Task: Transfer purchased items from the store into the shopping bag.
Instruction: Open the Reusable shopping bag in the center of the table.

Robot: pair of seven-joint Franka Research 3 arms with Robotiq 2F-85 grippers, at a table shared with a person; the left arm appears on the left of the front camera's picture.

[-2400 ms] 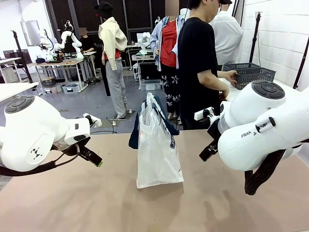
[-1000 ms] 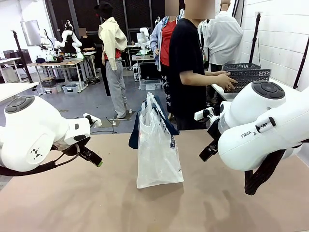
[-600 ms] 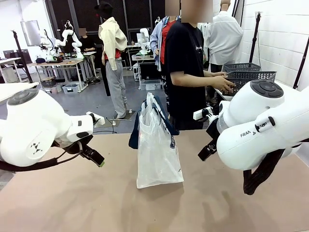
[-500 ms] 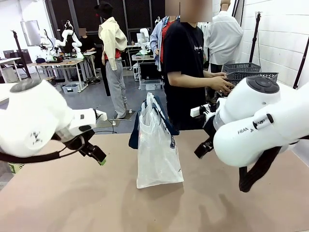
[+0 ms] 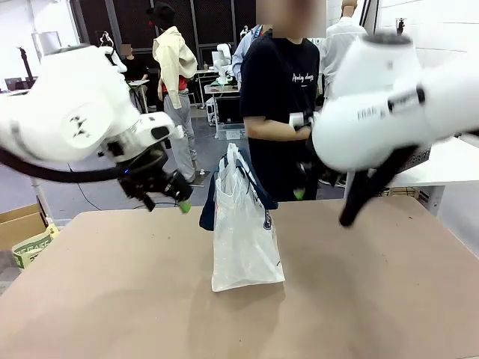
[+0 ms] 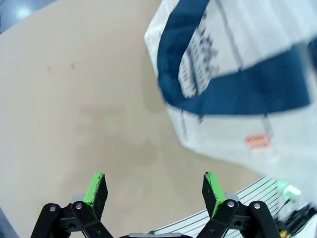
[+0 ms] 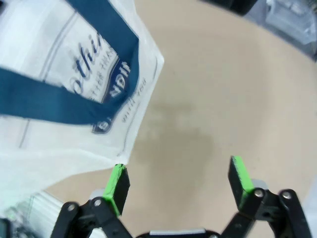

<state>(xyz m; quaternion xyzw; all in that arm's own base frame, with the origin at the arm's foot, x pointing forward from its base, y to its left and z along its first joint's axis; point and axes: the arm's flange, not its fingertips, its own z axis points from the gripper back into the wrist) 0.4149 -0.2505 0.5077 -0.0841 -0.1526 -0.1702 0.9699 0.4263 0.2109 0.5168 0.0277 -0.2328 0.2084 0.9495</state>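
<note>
Beige table (image 5: 112, 284) carries the bag (image 5: 243, 239) upright. Left gripper (image 6: 153, 191) and right gripper (image 7: 178, 181) hang either side, jaws wide, empty.

the shopping bag (image 5: 243, 232) stands upright on the table (image 5: 112, 299), about mid-width and toward the far side. the left gripper (image 6: 153, 182) hangs above the table just left of the bag's top, the right gripper (image 7: 178, 171) just right of it, with the bag between them. a person (image 5: 281, 97) stands beyond the far edge, behind the bag. a cardboard box (image 5: 22, 232) sits off the table's left edge.
</note>
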